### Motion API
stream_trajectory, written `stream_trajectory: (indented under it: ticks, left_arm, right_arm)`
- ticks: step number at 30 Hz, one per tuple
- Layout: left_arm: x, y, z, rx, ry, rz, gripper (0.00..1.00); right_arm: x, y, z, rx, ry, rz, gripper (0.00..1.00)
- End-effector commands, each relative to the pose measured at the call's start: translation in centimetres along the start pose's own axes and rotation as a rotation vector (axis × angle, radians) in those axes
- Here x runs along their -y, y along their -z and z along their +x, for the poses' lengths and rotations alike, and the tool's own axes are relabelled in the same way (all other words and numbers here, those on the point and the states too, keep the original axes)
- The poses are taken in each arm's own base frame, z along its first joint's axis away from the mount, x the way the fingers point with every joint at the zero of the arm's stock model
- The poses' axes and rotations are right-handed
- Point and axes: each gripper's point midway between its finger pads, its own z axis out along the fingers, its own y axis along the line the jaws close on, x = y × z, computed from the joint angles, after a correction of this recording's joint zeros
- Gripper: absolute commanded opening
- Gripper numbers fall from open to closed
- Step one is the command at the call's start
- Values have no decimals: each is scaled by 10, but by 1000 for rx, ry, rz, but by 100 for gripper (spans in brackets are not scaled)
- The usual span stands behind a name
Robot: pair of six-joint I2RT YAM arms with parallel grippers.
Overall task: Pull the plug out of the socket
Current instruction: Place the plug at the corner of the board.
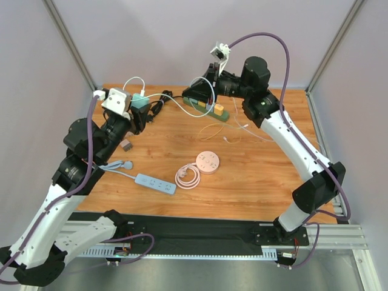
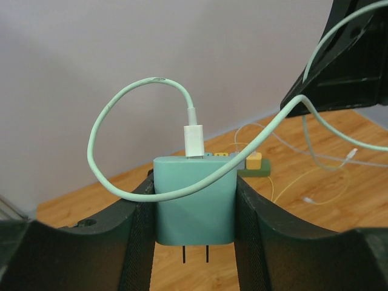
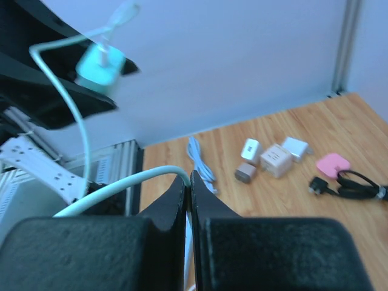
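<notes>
My left gripper (image 2: pixel 194 209) is shut on a teal charger plug (image 2: pixel 194 200), held off the table with its two prongs bare. In the top view the plug (image 1: pixel 140 102) sits at the left gripper (image 1: pixel 138 110), left of centre. A pale green cable (image 2: pixel 121 103) loops from the plug's top to my right gripper (image 3: pixel 190 182), which is shut on the cable (image 3: pixel 121 185). In the top view the right gripper (image 1: pixel 195 92) hovers by the dark green power strip (image 1: pixel 213 109), which also shows in the left wrist view (image 2: pixel 254 167) with yellow plugs in it.
A round pink socket (image 1: pixel 208 162) with a coiled pink cord (image 1: pixel 188 177) and a blue power strip (image 1: pixel 155 183) lie mid-table. A black cable (image 1: pixel 159 108) lies at the back. Small adapters (image 3: pixel 273 159) and a pink item (image 3: pixel 332 163) lie on the wood.
</notes>
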Motion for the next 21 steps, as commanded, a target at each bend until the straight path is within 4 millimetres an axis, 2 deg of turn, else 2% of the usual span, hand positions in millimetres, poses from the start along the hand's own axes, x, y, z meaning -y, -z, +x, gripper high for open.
stream_trajectory:
  ticks: [1,3,4,5,6,8,9,10,11,12,13,14,15,17,18,19,21]
  left_arm:
    - [-4,13,-20,74,37,-11,0]
    - [-8,20,-21,79,30,-25,0]
    - [-9,22,-20,78,28,-28,0]
    - [-9,23,-19,77,28,-31,0]
    - [-9,26,-18,80,30,-30,0]
    - [-5,29,-19,88,34,-7,0]
    - [-4,32,-20,95,41,3,0]
    - [-1,32,-16,91,42,14,0]
    - [2,33,-16,93,43,31,0]
    - [2,35,-16,96,45,34,0]
    - [2,37,-15,91,40,38,0]
    - [2,40,-17,97,37,37,0]
    - [1,42,-17,99,30,36,0]
    - [0,48,-19,105,29,35,0]
    - [1,48,-16,98,28,39,0]
    - [2,49,-15,92,32,45,0]
    - [4,51,-9,79,36,53,0]
  right_arm:
    - [-44,-6,-37,70,-89,-185,0]
    - [-53,-7,-43,73,-141,-240,0]
    - [-61,-6,-55,109,-115,-282,0]
    - [-65,-6,-54,88,-243,-323,0]
    - [-75,-5,-66,125,-208,-375,0]
    - [-72,-7,-64,127,-267,-390,0]
    - [-66,-10,-60,136,-224,-369,0]
    - [-47,-17,-42,76,-296,-284,0]
    - [-26,-23,-35,79,-296,-175,0]
    - [-9,-26,-15,32,-237,-115,0]
    - [-2,-28,-4,17,-256,-107,0]
    - [5,-32,13,-18,-381,-118,1]
    - [6,-35,13,-1,-405,-156,0]
    - [17,-45,54,-34,-574,-195,0]
    - [15,-50,60,-22,-588,-217,0]
    - [25,-54,87,-53,-619,-192,0]
    - [31,-60,117,-104,-605,-166,0]
